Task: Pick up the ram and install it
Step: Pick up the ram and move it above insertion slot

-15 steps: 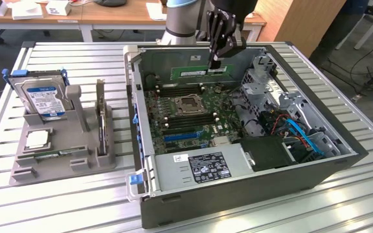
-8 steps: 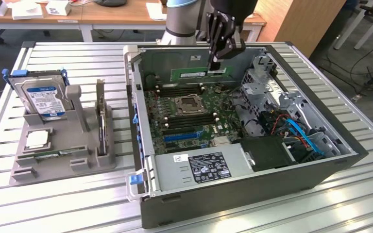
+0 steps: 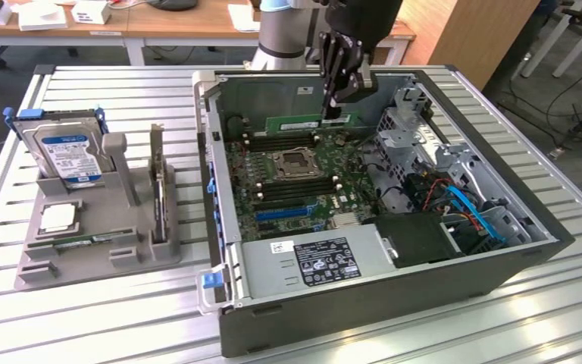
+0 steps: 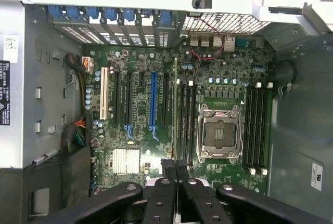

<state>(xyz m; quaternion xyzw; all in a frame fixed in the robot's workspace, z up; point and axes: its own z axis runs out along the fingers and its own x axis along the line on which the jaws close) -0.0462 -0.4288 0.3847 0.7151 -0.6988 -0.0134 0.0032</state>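
My gripper (image 3: 333,114) hangs over the open computer case (image 3: 392,296), shut on the ram (image 3: 301,121), a narrow green stick that juts out toward the exterior view's left just above the motherboard (image 3: 291,189). In the wrist view the ram (image 4: 175,104) shows edge-on as a thin strip running away from the gripper (image 4: 176,168). It lies alongside the black memory slots (image 4: 186,120) next to the CPU socket (image 4: 218,133). A second bank of slots (image 4: 257,125) sits on the socket's other side. The stick is above the board, not seated in a slot.
A grey holder (image 3: 99,254) stands at the exterior view's left of the case, carrying a silver hard drive with a blue label (image 3: 64,155), an upright card (image 3: 158,189) and a small green strip (image 3: 89,240). The case holds a power supply (image 3: 311,262) and blue cables (image 3: 473,212).
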